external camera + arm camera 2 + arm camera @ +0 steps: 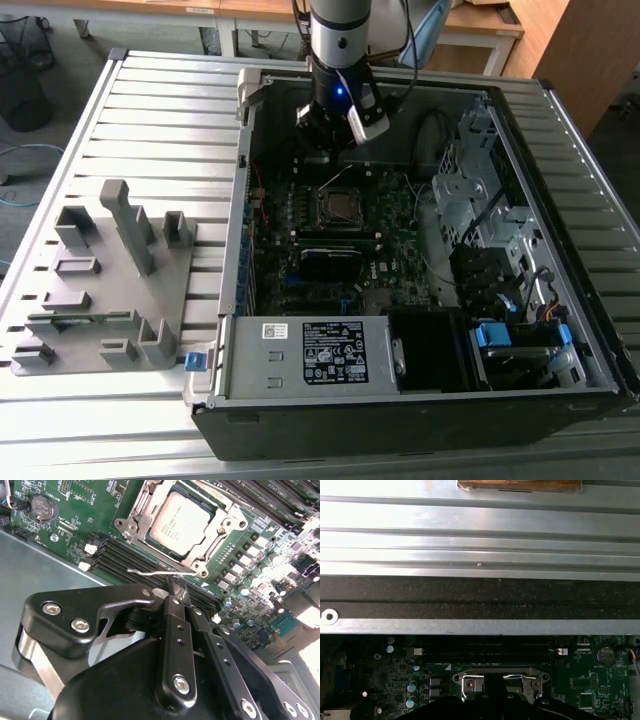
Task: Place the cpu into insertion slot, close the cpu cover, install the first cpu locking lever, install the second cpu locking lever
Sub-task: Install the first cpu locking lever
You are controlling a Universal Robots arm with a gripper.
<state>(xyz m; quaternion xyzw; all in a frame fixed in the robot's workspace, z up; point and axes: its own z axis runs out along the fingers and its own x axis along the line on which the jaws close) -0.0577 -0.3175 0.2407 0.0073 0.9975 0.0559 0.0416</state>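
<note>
The cpu (177, 522) lies flat in its socket on the green motherboard (75, 525), silver top up; in the exterior view it is the square (340, 206) in the middle of the open case. The cpu cover (221, 530) is down around it, framing the chip. A thin wire locking lever (150, 572) runs along the socket edge nearest my gripper (175, 586). The black fingers are shut together, and their tip meets this wire. In the exterior view my gripper (335, 140) hangs just behind the socket. In the first wrist view it (495, 702) sits dark below the socket frame (470, 682).
The computer case wall (480, 600) rises close behind the socket. Black memory slots (120, 555) and a coin battery (42, 507) lie beside it. A power supply (320, 352) and drive cage (480, 200) fill the case. A grey fixture rack (100, 290) stands at the exterior view's left.
</note>
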